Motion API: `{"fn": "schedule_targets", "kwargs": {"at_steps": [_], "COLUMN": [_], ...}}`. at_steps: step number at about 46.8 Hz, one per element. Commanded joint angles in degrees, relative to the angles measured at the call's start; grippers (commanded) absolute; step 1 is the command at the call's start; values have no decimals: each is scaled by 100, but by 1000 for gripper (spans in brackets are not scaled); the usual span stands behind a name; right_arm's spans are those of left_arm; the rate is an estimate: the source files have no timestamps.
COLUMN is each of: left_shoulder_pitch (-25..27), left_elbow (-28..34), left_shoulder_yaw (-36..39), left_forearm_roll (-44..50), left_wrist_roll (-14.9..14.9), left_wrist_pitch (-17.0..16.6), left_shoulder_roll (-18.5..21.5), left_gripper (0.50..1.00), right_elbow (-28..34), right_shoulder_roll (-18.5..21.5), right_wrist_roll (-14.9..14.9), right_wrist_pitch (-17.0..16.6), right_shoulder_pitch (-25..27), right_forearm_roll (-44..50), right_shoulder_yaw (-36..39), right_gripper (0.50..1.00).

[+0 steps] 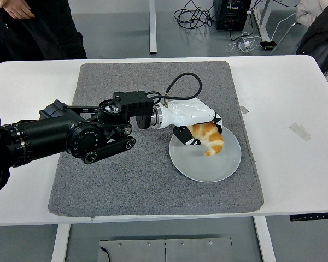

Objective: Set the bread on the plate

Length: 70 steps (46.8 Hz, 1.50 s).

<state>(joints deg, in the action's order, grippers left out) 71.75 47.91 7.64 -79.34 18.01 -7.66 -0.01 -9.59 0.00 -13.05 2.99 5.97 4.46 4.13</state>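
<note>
The fingers (192, 134) of the left hand (194, 121) were curled around the bread (209, 137), a golden croissant, gripping it from above and from its left side (the dark fingertips showed under the white shell of the hand). The bread sat low over the far part of the plate (218, 166), its lower tip at or very near the plate's surface; whether it actually touched could not be told. The plate was round and pale grey-blue, and it lay on the right half of a grey mat (126, 180) that covered the middle of the white table (295, 169).

Behind the hand, a silver wrist joint led to the black arm (71, 136), which came in from the left edge and stretched across the mat toward the plate. A black cable (180, 82) looped up from the wrist and back down to the hand.

On the bare table to the right of the mat lay a small strip of tape (300, 131), well apart from the plate. At the far-left corner stood a person in dark clothes (44, 27), 1 hand (13, 8) visible at the top edge. Cables (208, 13) lay on the floor beyond the table.
</note>
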Motion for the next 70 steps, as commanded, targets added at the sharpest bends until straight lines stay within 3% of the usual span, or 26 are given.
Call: {"fn": "schedule_targets", "kwargs": {"at_steps": [1, 50, 52, 53, 59, 70], "left_shoulder_pitch": [-38, -276, -258, -249, -118, 111], "left_elbow": [-36, -300, -291, -291, -265, -116], "left_shoulder_yaw": [-8, 150, 150, 150, 132, 71], "left_forearm_roll": [-3, 41, 120, 164, 541, 1148], "left_wrist_roll": [0, -17, -43, -44, -44, 0], "left_wrist_pitch": [1, -8, -8, -8, 28, 63], "left_shoulder_roll": [1, 1, 1, 1, 1, 1], "left_gripper": [500, 500, 686, 756, 949, 975], "right_elbow": [1, 1, -7, 1, -7, 1], "right_shoulder_roll": [0, 0, 0, 0, 0, 0], "right_wrist_roll": [4, 4, 4, 4, 4, 4], "right_wrist_pitch": [0, 0, 0, 0, 0, 0], "right_shoulder_pitch": [-8, 0, 0, -8, 0, 0], "right_forearm_roll": [2, 2, 2, 2, 2, 2], "right_shoulder_yaw": [0, 0, 0, 0, 0, 0], "right_gripper": [1000, 1000, 1000, 1000, 1000, 1000]}}
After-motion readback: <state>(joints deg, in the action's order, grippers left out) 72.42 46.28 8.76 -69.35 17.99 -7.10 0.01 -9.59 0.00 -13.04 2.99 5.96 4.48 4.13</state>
